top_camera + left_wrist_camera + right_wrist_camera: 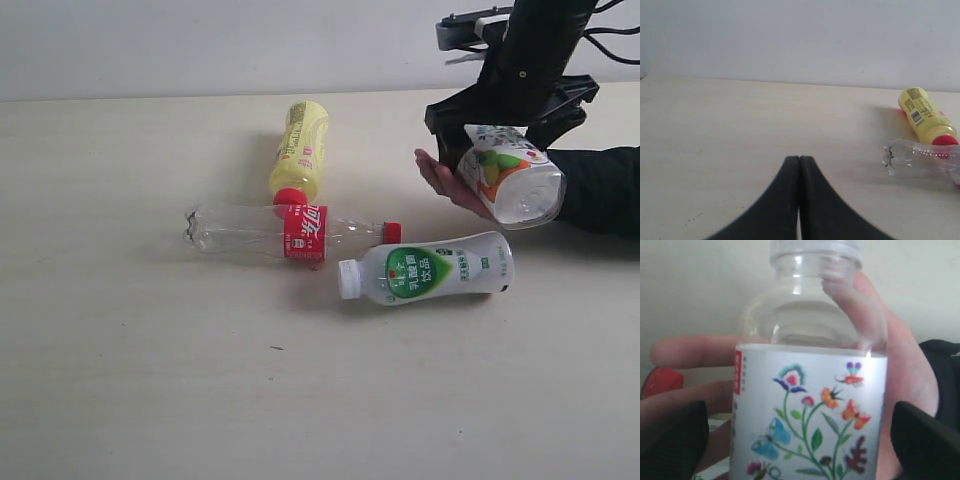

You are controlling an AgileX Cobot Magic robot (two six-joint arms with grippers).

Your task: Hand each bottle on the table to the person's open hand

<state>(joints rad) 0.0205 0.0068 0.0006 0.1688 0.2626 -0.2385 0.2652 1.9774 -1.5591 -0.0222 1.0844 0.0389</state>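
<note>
The clear bottle with the floral label (pixel 510 180) (pixel 810 405) lies in the person's open hand (pixel 445 182) (pixel 905 365) at the right, above the table (pixel 150 380). My right gripper (pixel 505 135) (pixel 800 440) is open, its black fingers (pixel 925 440) standing either side of the bottle with gaps. The yellow bottle with a red cap (pixel 300 150) (pixel 925 117), the clear red-label bottle (pixel 290 232) (pixel 920 157) and the white green-label bottle (pixel 430 270) lie on their sides mid-table. My left gripper (pixel 799 159) is shut and empty, well above bare tabletop, out of the exterior view.
The person's black-sleeved arm (pixel 600 190) comes in from the right edge. A pale wall (pixel 200 45) backs the table. A red cap (pixel 660 382) shows behind the person's fingers in the right wrist view.
</note>
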